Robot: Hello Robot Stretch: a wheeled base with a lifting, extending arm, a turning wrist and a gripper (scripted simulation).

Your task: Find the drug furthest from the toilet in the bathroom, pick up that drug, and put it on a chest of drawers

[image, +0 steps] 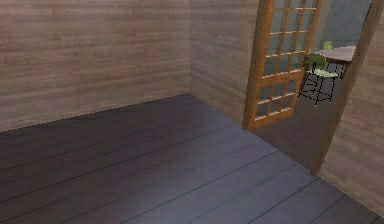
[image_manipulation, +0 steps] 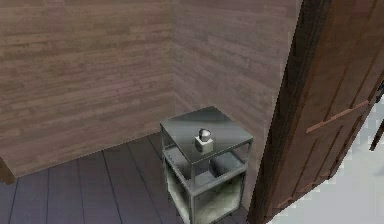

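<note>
A small glass-sided cabinet with a grey top point(image_manipulation: 205, 160) stands against the wooden wall in the arm side view. On its top sits a small pale object with a dark round cap point(image_manipulation: 204, 139); its kind cannot be made out. A few light shapes lie on the shelf inside.
Dark plank floor point(image: 150, 170) stretches ahead to wood-panelled walls point(image: 90, 55). At the forward view's right an open glazed door point(image: 280, 60) leads to a room with a table point(image: 340, 52) and a green chair point(image: 318, 75). A tall dark wooden panel point(image_manipulation: 320, 110) rises beside the cabinet.
</note>
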